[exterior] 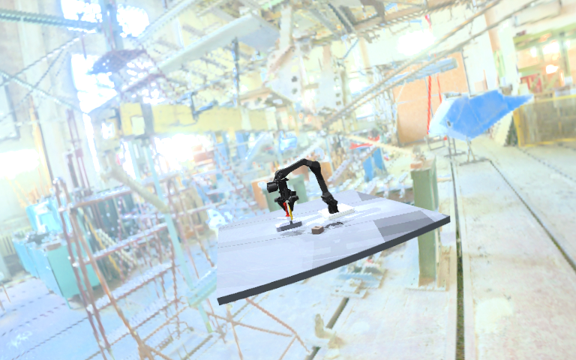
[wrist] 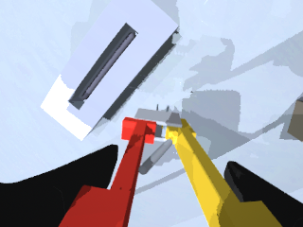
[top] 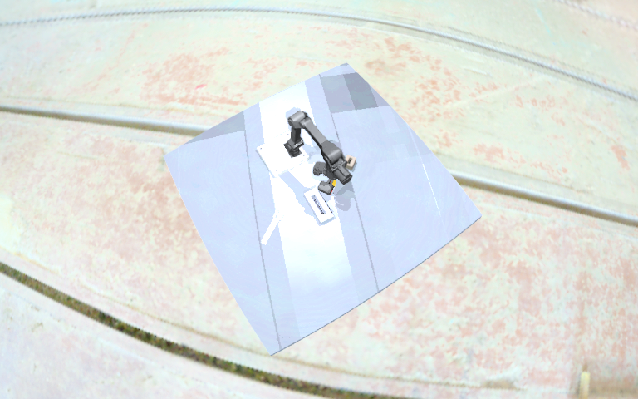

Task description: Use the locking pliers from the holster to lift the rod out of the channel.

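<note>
claw: closed around the locking pliers' spread handles, not clamped down; only arm on the job
claw_points: claw point(top: 323, 179) point(exterior: 286, 202) point(wrist: 172, 161)
tool: locking pliers point(top: 334, 183) point(exterior: 289, 210) point(wrist: 153, 114), out of holster point(top: 350, 162) point(exterior: 317, 229) point(wrist: 295, 120), red and yellow handles apart, head down; lock looked not yet set
rod: in channel of pale block point(top: 325, 218) point(exterior: 289, 226) point(wrist: 147, 24), on surface point(top: 399, 197) point(exterior: 263, 262); rod point(wrist: 110, 63) sat below block's top face
rod_from_claw: up and left in wrist view; below claw in top view; near, pliers' head still to one side of block
rod_long_axis: diagonal in wrist view, lower left to upper right; oblique to line across the handles
jaw_tips: small, gap hard to read; fit around rod could not be told
step (judged): carrying tool to block; grab done, lowering and locking left
next_move (judged): shift over slot, match jaws to rod's axis, then straight down
risk (judged): bad angle would have put tips on the block's rim; early squeeze would have locked pliers on nothing
</note>
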`<state>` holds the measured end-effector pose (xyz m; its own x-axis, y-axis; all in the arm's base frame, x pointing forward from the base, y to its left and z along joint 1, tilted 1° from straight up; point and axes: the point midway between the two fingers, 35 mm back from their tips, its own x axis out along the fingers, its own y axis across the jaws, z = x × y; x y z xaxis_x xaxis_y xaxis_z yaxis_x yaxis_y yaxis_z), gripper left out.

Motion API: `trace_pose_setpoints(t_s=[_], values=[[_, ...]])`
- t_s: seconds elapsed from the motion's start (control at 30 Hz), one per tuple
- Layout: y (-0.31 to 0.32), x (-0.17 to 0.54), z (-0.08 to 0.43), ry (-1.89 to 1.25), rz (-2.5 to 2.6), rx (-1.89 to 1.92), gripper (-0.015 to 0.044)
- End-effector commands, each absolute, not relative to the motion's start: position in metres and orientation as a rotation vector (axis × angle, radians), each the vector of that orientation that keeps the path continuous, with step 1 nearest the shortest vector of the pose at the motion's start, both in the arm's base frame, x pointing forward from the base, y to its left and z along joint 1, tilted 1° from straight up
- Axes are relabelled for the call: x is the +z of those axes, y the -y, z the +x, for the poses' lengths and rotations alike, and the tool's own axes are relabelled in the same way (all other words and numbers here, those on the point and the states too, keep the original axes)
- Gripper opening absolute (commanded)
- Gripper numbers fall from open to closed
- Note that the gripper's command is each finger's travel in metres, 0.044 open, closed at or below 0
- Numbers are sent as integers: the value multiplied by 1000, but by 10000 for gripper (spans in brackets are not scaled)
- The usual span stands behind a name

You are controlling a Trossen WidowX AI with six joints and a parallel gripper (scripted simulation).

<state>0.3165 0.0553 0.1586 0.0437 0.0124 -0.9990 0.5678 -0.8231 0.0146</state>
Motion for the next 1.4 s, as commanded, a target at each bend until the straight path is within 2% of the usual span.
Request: trace_pose_setpoints(t_s=[0.0,1.37], values=[[-49,160,319,-547,1957,-1861,316],[16,162,331,-106,2244,-2119,316]])
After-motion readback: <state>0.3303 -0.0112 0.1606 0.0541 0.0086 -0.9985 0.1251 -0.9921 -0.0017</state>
